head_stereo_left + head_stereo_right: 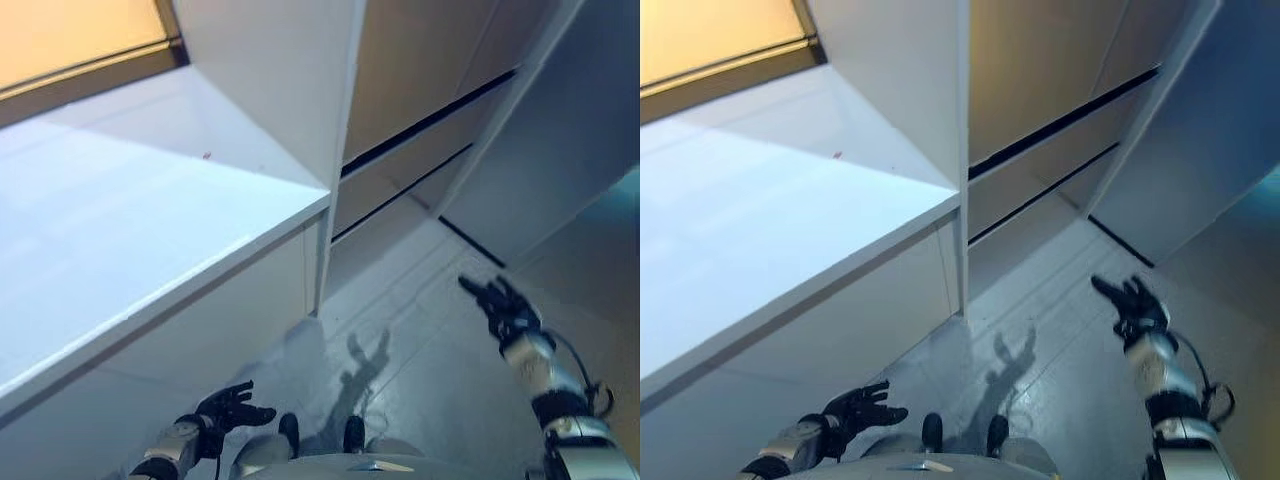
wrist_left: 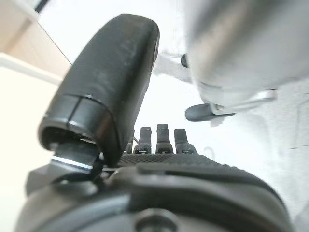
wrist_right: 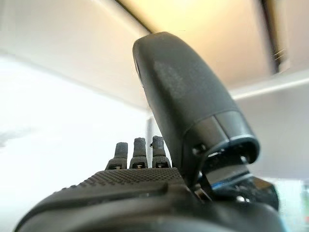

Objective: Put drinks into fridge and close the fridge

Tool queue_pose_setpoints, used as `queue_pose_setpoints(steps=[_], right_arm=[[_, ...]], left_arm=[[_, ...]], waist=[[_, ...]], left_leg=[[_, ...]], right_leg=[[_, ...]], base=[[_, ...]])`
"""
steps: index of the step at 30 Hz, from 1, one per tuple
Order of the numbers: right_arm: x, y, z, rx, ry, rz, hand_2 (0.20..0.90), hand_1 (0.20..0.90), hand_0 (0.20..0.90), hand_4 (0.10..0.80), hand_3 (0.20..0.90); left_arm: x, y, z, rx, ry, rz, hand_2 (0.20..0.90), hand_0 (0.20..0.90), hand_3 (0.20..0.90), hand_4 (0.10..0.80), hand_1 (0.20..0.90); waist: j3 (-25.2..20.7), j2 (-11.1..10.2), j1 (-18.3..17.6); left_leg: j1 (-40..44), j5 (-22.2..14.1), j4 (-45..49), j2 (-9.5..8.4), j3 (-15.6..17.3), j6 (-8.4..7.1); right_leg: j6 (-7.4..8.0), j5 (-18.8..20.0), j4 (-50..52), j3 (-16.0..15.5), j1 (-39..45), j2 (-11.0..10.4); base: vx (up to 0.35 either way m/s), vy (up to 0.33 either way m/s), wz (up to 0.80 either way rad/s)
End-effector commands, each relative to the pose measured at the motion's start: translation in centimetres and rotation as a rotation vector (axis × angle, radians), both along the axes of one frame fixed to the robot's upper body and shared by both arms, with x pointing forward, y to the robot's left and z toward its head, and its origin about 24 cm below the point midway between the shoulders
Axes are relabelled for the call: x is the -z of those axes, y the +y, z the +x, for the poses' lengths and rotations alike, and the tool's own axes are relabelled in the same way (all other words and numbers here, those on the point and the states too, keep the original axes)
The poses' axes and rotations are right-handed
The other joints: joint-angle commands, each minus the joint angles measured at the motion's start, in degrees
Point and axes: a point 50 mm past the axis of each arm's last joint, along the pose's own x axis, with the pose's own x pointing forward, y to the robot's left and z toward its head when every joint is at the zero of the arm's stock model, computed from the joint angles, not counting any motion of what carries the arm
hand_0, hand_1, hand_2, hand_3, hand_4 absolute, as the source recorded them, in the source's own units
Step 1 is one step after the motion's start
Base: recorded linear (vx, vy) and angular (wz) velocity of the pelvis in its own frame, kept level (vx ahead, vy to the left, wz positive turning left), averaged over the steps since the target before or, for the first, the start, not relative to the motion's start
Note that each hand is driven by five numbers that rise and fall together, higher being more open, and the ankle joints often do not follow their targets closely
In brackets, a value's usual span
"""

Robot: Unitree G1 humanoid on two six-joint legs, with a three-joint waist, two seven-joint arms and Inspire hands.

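Note:
My left hand hangs low beside the white counter's front, fingers spread and holding nothing. Its wrist view shows the thumb and straight fingers over the pale floor. My right hand is raised over the grey floor at the right, fingers stretched out and empty, reaching toward a large pale grey panel that stands at an angle like an open door. Its wrist view shows straight fingers with nothing between them and the thumb.
A white counter runs along the left, with a tall white side panel at its end. Beige cabinet fronts with dark horizontal gaps stand behind. Grey floor lies between the counter and the angled panel.

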Motion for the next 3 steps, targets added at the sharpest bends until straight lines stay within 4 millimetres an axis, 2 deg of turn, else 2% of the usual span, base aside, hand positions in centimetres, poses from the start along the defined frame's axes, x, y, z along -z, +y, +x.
queue_pose_setpoints(steps=[1,3], right_arm=[[1.3,1.4,-0.4,-0.186,0.044,0.000,0.900,0.900,0.900,0.800,0.900],[3.7,2.5,-3.1,-0.275,0.180,-0.008,0.900,0.900,0.900,0.800,0.900]], left_arm=[[0.3,-0.5,-0.2,0.012,0.006,-0.017,0.900,0.900,0.900,0.800,0.900],[0.4,-0.5,-0.5,0.027,0.019,-0.010,0.900,0.900,0.900,0.800,0.900]], waist=[[-3.3,1.1,0.2],[-3.6,1.2,0.0]], left_leg=[[-1.5,-3.2,0.5,0.65,2.9,-0.59],[-1.1,-2.9,0.0,0.97,3.3,-0.81]], right_leg=[[3.57,0.1,0.1,-1.7,-1.0,-1.2],[3.41,0.1,-0.2,-2.0,-0.7,-0.9]], base=[[-0.047,-0.122,-0.19],[-0.031,-0.067,-0.06]])
